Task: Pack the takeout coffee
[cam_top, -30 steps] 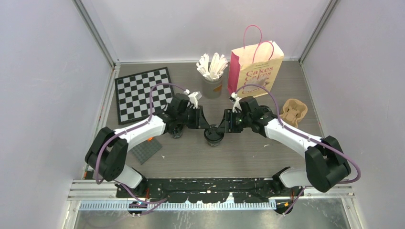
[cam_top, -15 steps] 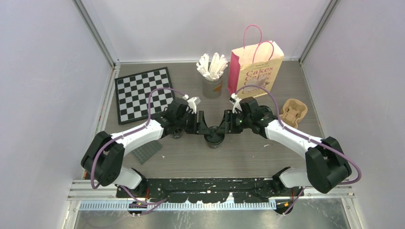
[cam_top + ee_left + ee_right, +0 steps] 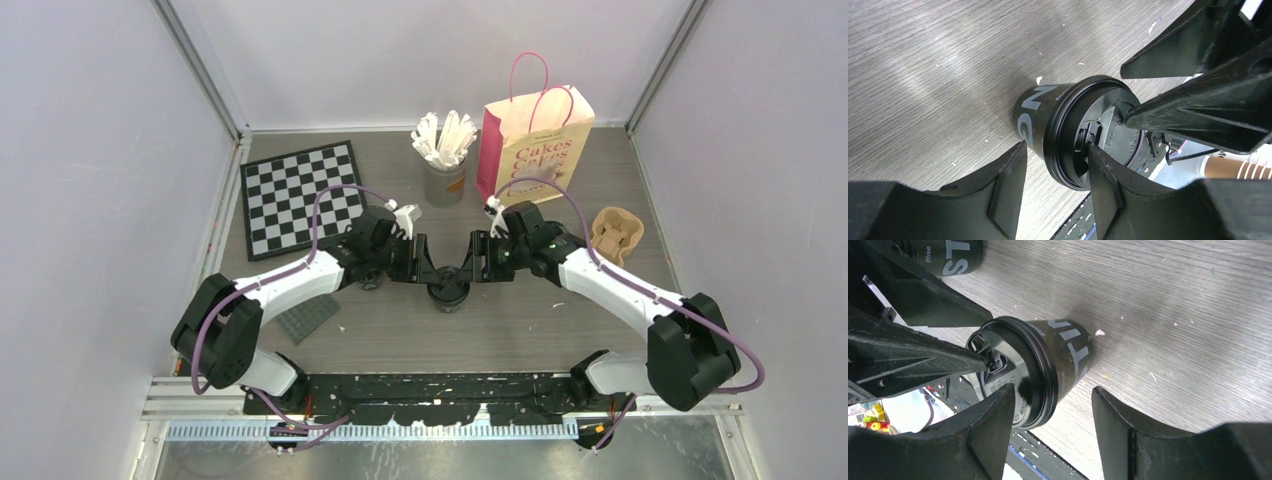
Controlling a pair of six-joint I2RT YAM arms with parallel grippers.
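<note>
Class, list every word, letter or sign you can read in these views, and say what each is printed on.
"Cakes": cream front of the tall pink paper bag; the line beneath is unclear.
"N", "G": side of the small black lidded coffee cup, left wrist view.
"ST": same cup, right wrist view.
"#free", "ST": second black coffee cup.
Raised lettering on the black plastic lid: too small to read.

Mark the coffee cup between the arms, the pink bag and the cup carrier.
coffee cup [image 3: 447, 291]: top view, on its black lid.
pink bag [image 3: 545, 150]: top view, on its printed front.
cup carrier [image 3: 613, 236]: top view, on its middle.
</note>
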